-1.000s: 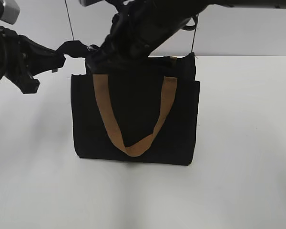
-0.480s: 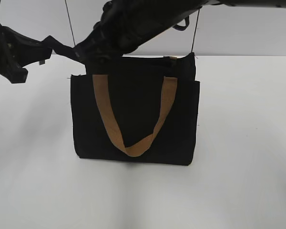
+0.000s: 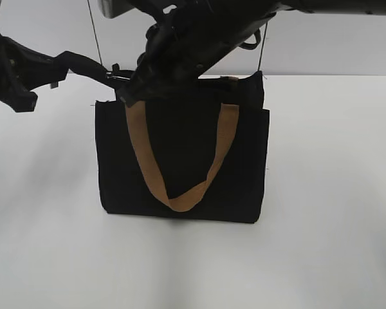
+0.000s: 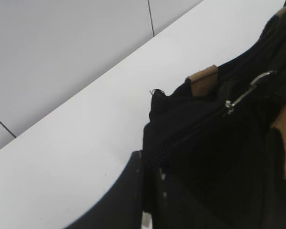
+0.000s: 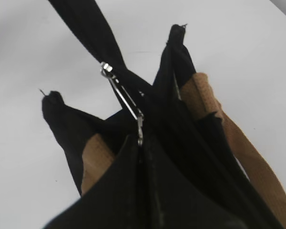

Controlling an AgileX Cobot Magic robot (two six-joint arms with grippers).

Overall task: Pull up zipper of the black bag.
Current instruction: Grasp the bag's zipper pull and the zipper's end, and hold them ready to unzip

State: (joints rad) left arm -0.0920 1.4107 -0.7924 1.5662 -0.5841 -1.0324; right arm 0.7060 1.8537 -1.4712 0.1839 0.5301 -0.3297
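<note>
The black bag (image 3: 180,154) stands upright on the white table, its tan handle (image 3: 180,196) hanging down the front. My left gripper (image 3: 56,67) is shut on a black fabric tail (image 3: 83,63) at the zipper's left end, stretched out left of the bag. In the left wrist view the jaws (image 4: 147,191) pinch that tail, with the zipper (image 4: 190,136) running away from them. My right gripper (image 3: 134,90) reaches across to the bag's top left corner and is shut on the silver pull tab (image 3: 118,78). The right wrist view shows the jaws (image 5: 142,143) clamping the tab (image 5: 124,95).
The white table (image 3: 321,193) extends on all sides of the bag. A pale wall stands behind. Two thin dark cables (image 3: 93,32) hang behind the bag. The right arm's dark body (image 3: 206,32) crosses above the bag's top.
My left gripper moved up and to the left, drawing the fabric tail taut. My right gripper stayed near the bag's top left corner, still on the tab.
</note>
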